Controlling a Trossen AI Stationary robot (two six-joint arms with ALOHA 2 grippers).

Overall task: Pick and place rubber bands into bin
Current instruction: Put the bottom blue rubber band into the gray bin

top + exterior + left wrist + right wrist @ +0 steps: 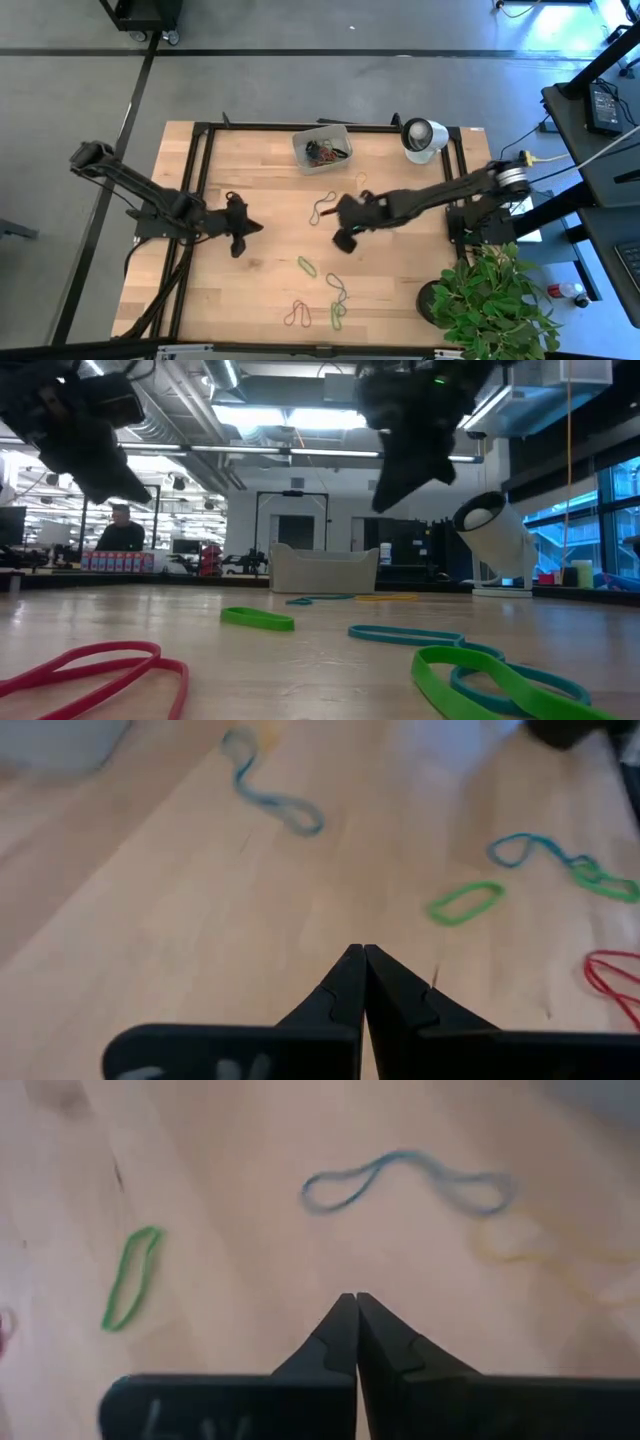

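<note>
Left gripper (250, 228) over the desk's (260, 180) left-middle, jaws pressed fully together, nothing between them. Right gripper (342, 243) near the desk's centre, jaws likewise shut tight and empty. Both raised clear of the wood, as seen in the low view.

Bin (322, 147) at the far edge, centre, already holding a dark tangle of bands. White round object (424, 137) just right of it, at the far right corner.

Blue band (322, 208) lying stretched on the desk between the two grippers, a little to the far side, apart from either pair of jaws; seen ahead of the right jaws in the right wrist view (405, 1180). Green band (307, 266) flat on the wood nearer the front, between and below both grippers, touching neither. Blue-green tangle (338, 300) near the front edge, right of the red band (297, 316). Yellow band (361, 181) faint, far of the right gripper.

Potted plant (495, 300) off the near right corner.
</note>
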